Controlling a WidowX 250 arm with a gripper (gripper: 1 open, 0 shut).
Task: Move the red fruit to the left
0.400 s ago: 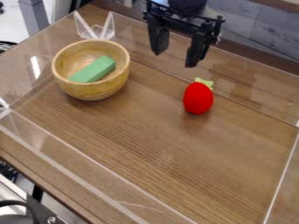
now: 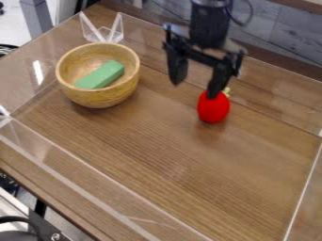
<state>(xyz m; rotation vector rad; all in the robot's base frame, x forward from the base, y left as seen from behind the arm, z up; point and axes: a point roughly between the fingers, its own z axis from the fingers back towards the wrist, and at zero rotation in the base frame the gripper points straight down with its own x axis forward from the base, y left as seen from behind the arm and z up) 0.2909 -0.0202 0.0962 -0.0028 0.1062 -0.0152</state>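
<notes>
The red fruit (image 2: 213, 106) is a small bright red strawberry-like toy with a tiny green top, standing on the wooden table right of centre. My gripper (image 2: 201, 78) hangs just above and slightly left of it, fingers pointing down and open, with nothing between them. One fingertip (image 2: 227, 87) comes down close to the fruit's green top; I cannot tell if it touches.
A wooden bowl (image 2: 98, 92) holding a green rectangular block (image 2: 98, 74) stands at the left. Clear plastic walls (image 2: 38, 149) ring the table (image 2: 164, 160). A grey panel lies behind at the upper right.
The gripper has moved down and a little to the right, from the back edge to just above the red fruit. The fruit and bowl have not moved.
</notes>
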